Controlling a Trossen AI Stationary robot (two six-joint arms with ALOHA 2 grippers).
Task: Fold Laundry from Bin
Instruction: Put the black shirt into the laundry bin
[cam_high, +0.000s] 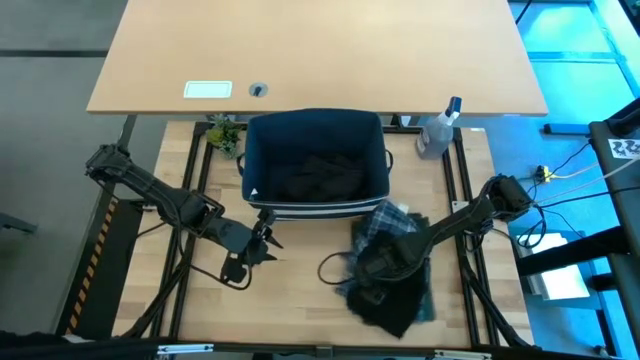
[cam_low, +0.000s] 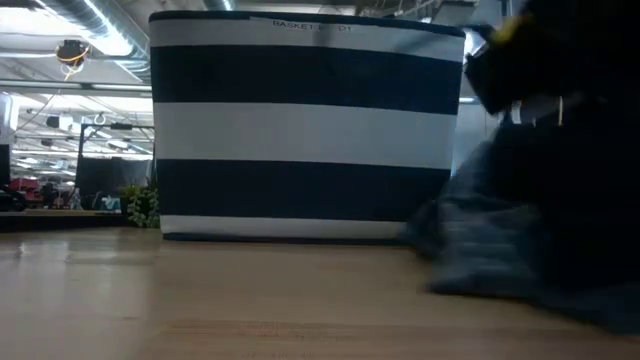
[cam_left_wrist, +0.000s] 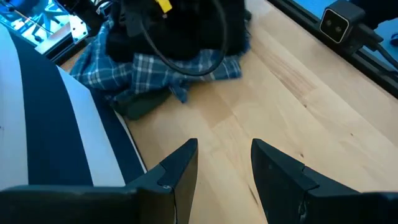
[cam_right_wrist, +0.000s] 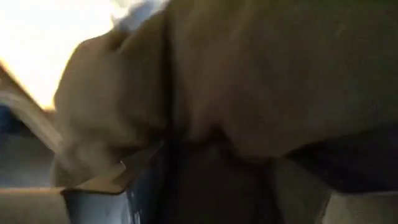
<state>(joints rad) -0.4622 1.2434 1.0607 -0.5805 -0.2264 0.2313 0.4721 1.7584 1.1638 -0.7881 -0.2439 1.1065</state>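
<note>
Laundry heaped beside the bin, soft and ready to slump

Laundry (cam_high: 390, 275) lies in a crumpled heap on the wooden table (cam_high: 300, 300), near the front edge and right of centre, with one corner just beside the bin (cam_high: 315, 160). A blue-and-white plaid shirt (cam_left_wrist: 149, 71) shows at the top and edges of the heap, dark cloth lies bunched over and under it, and a bit of dark green pokes out near the bin wall. The right gripper (cam_high: 375, 268) is pressed down into this pile; its wrist view is filled with cloth right against the lens. Its fingers stand wide, but whether they have closed on a fold cannot be told.

The left gripper (cam_left_wrist: 224, 165) hovers well above bare wood, left of the heap and close to the bin's striped front wall. Its fingers are parted with nothing between them.

Farther back, the bin stands upright with more dark cloth lying inside it. A clear spray bottle (cam_high: 438, 130) stands off its right rear corner.

The cloth looks light, limp and tangled, so it will likely sag and drag its neighbours along when lifted. A pinch on one free edge, such as the plaid hem facing the left gripper, seems better than a grab at the middle, where several layers could come up together.
</note>
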